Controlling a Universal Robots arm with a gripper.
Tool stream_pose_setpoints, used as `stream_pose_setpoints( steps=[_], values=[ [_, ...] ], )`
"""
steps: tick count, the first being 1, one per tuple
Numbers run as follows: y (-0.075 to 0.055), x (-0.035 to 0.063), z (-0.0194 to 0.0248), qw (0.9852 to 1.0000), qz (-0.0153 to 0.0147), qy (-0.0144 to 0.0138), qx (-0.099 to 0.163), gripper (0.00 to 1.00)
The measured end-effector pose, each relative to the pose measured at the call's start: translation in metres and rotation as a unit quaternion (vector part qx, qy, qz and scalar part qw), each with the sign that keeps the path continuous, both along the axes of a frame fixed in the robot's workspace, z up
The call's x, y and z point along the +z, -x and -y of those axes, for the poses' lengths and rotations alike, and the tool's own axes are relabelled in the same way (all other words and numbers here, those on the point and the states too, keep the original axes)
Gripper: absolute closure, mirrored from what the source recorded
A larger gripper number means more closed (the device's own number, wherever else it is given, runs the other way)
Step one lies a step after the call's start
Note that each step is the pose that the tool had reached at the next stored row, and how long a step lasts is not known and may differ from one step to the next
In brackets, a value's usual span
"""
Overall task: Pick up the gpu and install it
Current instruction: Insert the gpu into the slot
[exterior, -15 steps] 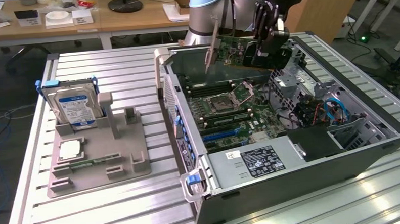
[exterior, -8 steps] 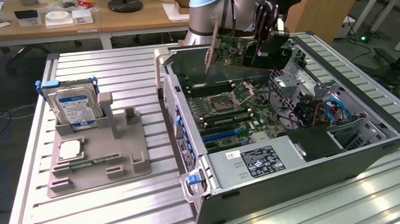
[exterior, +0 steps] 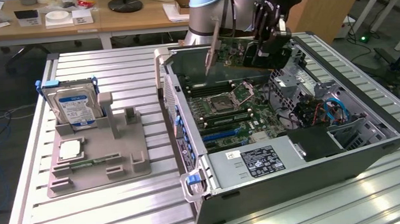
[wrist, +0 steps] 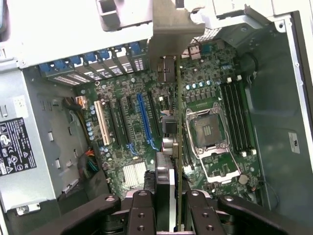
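While hanging above motherboard (exterior: 230, 108) inside open case (exterior: 324, 180), pincer (wrist: 173, 188) half-closed, clamped on gpu (exterior: 235, 51) held edge-on.

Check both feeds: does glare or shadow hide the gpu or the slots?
Exterior view: glare streaks on the bare table, gpu evenly lit. Wrist view: the gpu's bracket is washed out bright; the blue slot is evenly lit.

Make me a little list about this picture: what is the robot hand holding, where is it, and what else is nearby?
Holding: graphics card, pinched in the gripper
Where: in the air above the open computer case, not plugged in yet
Nearby: hard drive standing in a grey holder, on the exterior view's left
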State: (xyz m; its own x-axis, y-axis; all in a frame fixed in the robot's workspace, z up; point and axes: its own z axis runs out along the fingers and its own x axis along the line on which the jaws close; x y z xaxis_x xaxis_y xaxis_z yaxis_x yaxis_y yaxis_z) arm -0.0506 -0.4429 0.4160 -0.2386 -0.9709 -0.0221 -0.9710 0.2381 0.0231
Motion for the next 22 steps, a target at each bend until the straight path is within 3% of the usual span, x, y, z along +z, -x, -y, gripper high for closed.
stream_pose_setpoints(
  steps=[3, 6, 9, 17, 19, 22],
  values=[
    [0.0, -0.0001, 0.0, 0.9998, 0.0001, -0.0001, 0.017, 0.72],
    [0.0, -0.0004, 0.0, 0.9993, 0.0035, 0.0, 0.038, 0.72],
    [0.0, -0.0013, 0.0, 0.9983, 0.0106, 0.0002, 0.057, 0.72],
    [0.0, -0.0039, 0.0, 0.9955, 0.0342, 0.0013, 0.089, 0.72],
    [0.0, -0.0056, 0.0, 0.9951, 0.0367, 0.0013, 0.092, 0.72],
    [0.0, -0.0105, 0.0, 0.995, 0.0369, 0.0014, 0.093, 0.72]
  ],
)
